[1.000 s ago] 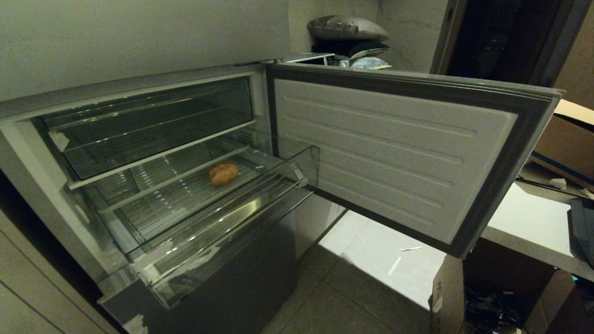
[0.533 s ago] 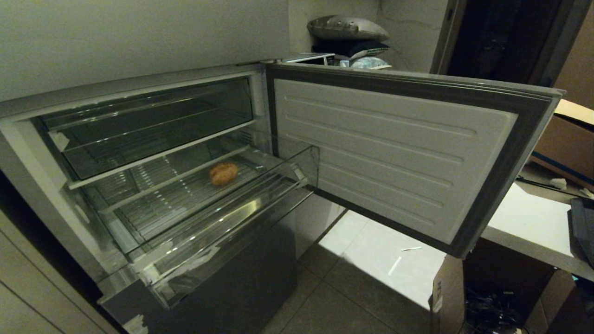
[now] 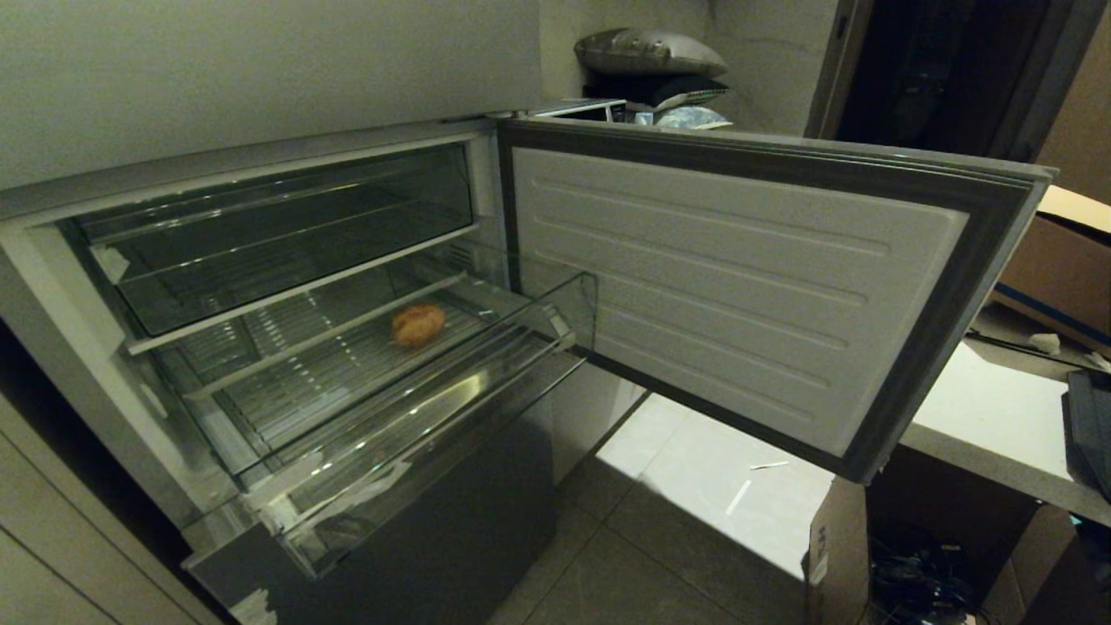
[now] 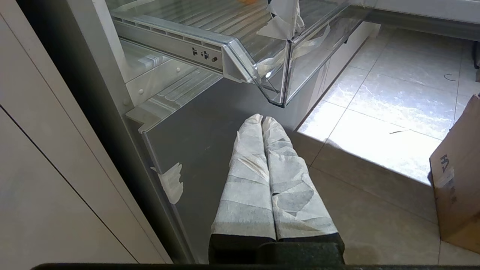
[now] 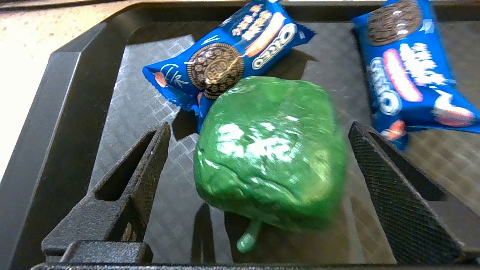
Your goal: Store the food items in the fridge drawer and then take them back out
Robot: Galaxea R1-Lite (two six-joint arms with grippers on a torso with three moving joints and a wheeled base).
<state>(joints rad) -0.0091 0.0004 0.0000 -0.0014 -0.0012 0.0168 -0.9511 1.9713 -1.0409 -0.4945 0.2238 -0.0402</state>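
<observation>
1. While one potato (image 3: 417, 324) lies in the pulled-out drawer (image 3: 434, 451), we count storing as begun.
2. Our right gripper (image 5: 258, 157), jaws spread, straddles a green pepper (image 5: 270, 153) on the black tray (image 5: 75, 93) beside cookie packs (image 5: 232, 56).
3. Our left gripper (image 4: 262, 120), fingers pressed together, hangs idle below the drawer.

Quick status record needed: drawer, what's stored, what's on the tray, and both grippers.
fridge drawer: pulled out, door open
stored: one tan-brown food item on the ribbed floor
black tray: green pepper, two blue Oreo packs
right gripper: open, fingers either side of the pepper, not closed on it
left gripper: shut, empty, below the drawer's front corner
</observation>
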